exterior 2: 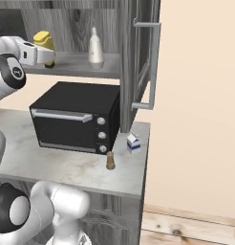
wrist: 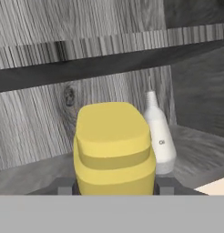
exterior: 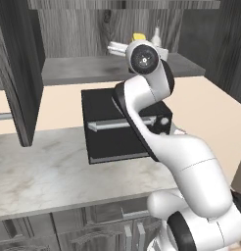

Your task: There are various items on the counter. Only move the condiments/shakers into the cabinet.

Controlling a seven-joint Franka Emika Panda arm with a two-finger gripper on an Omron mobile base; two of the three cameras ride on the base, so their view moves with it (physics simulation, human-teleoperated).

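Observation:
My gripper (wrist: 113, 189) is shut on the yellow squeeze bottle (wrist: 113, 150), inside the dark wood-grain cabinet (exterior 2: 81, 19) and just above its grey shelf (exterior 2: 76, 67). From the right base view, the yellow squeeze bottle (exterior 2: 44, 44) hangs at the shelf's left part in the gripper (exterior 2: 47, 56). The white narrow-necked bottle (exterior 2: 95, 48) stands upright on the shelf to its right, and also appears close behind as the white bottle (wrist: 158, 136). The small brown shaker (exterior 2: 110, 161) stands on the marble counter (exterior 2: 52, 162) in front of the oven's right corner. In the left base view, the yellow cap (exterior: 138, 37) and white bottle (exterior: 156, 35) peek over my arm.
A black toaster oven (exterior 2: 76, 117) sits on the counter under the shelf. A small blue-and-white box (exterior 2: 133, 142) stands by the counter's right end, near the open cabinet door (exterior 2: 143, 62). Another open door (exterior: 17, 73) hangs at the left.

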